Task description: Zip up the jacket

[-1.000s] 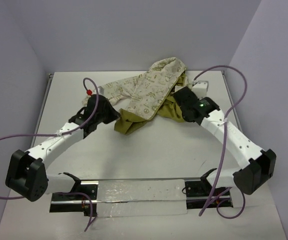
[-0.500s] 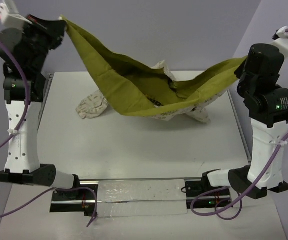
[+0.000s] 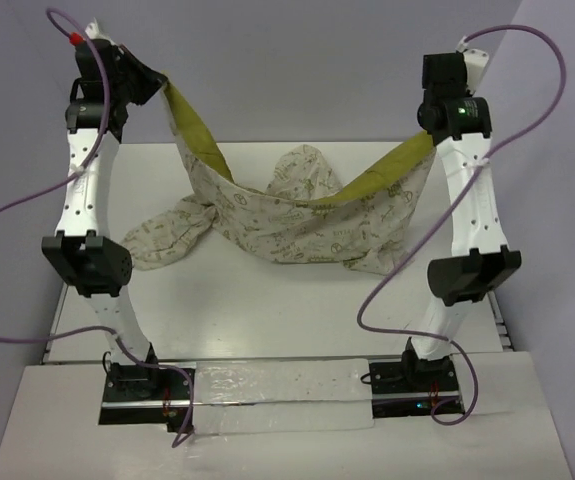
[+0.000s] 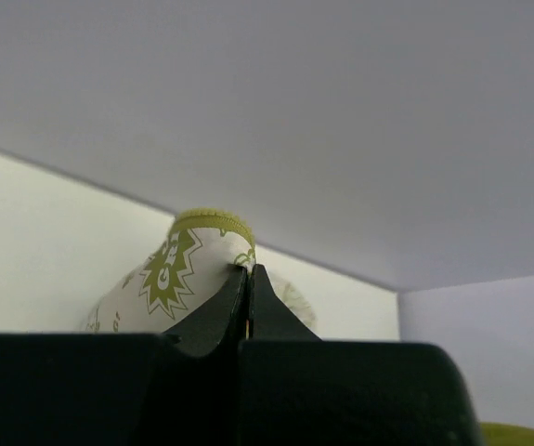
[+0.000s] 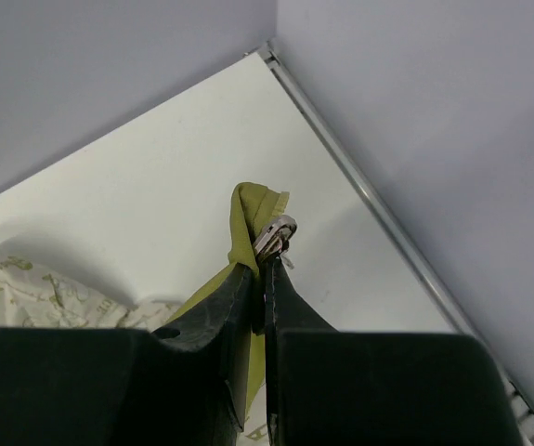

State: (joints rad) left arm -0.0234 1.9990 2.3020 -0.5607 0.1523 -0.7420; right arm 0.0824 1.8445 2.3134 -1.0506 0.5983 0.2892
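Note:
The jacket (image 3: 307, 215), cream with a fine olive print and an olive lining, hangs stretched between both raised arms above the table. One sleeve trails down onto the table at the left. My left gripper (image 3: 159, 84) is shut on one edge of the jacket (image 4: 188, 265) at the upper left. At the upper right, my right gripper (image 3: 433, 135) is shut on the other edge (image 5: 248, 232), where a metal zipper slider (image 5: 275, 235) pokes out just above the fingertips.
The white table (image 3: 297, 310) has a metal rail (image 5: 369, 190) along its right edge. Grey walls stand close at the back and both sides. Purple cables loop off each arm.
Both arms rose from the table and lifted the jacket into the air. Its cream printed side now faces the camera where the olive lining showed half a second ago.

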